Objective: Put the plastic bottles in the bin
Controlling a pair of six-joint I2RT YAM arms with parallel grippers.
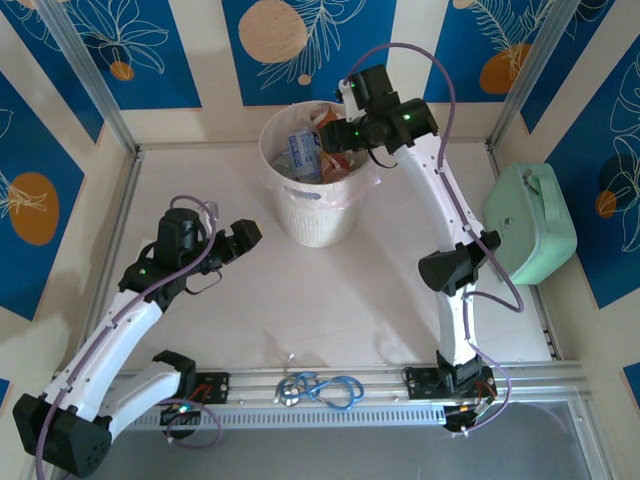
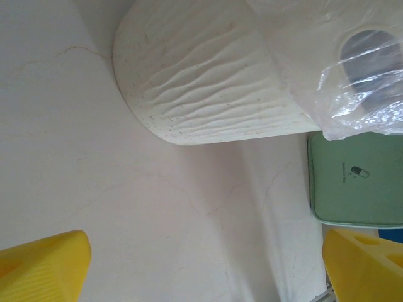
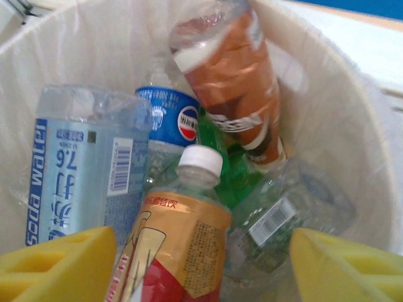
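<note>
Bottles [image 3: 283, 214] of thin, crinkled plastic fill the round white bin [image 3: 340, 126]. At lower centre a gold-labelled bottle [image 3: 182, 239] stands white cap up, its long axis near vertical. It sits between the yellow fingers of the right gripper [image 3: 201, 264], which is released, with a gap on the bottle's right. A red-brown-labelled bottle [image 3: 233, 82] slants from upper centre down to the right. The left gripper [image 2: 201, 264] is spread wide over bare tabletop [image 2: 94, 157]; the bin's rippled, speckled wall lies along the top, and a mint-green case [image 2: 359, 182] sits at right.
</note>
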